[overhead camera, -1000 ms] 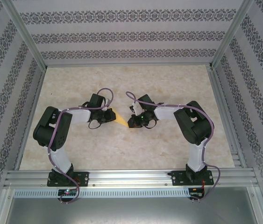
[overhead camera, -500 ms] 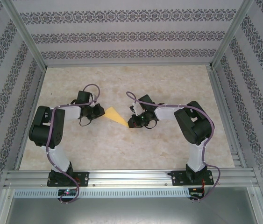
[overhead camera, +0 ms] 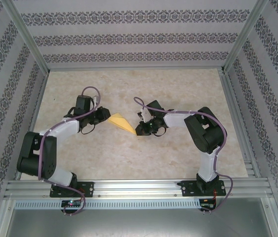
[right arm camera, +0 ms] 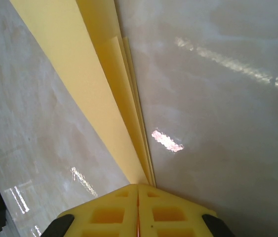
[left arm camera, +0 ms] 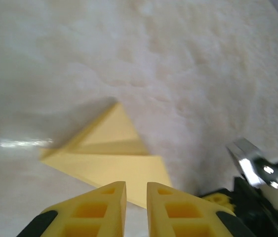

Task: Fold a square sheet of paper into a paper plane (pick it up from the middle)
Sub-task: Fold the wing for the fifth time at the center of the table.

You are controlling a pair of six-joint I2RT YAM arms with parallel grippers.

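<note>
I have the paper plane (overhead camera: 119,122) lying near the middle of the desk (overhead camera: 178,89), its long axis running from about 10 o'clock at the wide tail to 4 o'clock at the nose. It reads as a narrow dart with layered flaps, so I judge the folding to be well along.

The right gripper (overhead camera: 139,131) sits at the 4 o'clock end. In its wrist view the fingers (right arm camera: 104,212) are clenched together with the pointed tip of the paper pinched between them, and the stacked edges fan away from the pinch. I take that as the anchor: holding the nose keeps the layers aligned and stops the thin sheet from sliding on the smooth desk.

The left gripper (overhead camera: 104,114) is at the 10 o'clock end, just beside the tail. Its fingers (left arm camera: 99,210) stand a narrow slit apart with nothing caught between them. The triangular flap lies just ahead of the tips, one layer lifted slightly off the one below. I read this as a released hand placed to press or re-grip that loose flap. The risk is nudging the tail and twisting the crease against the pinned nose.
</note>
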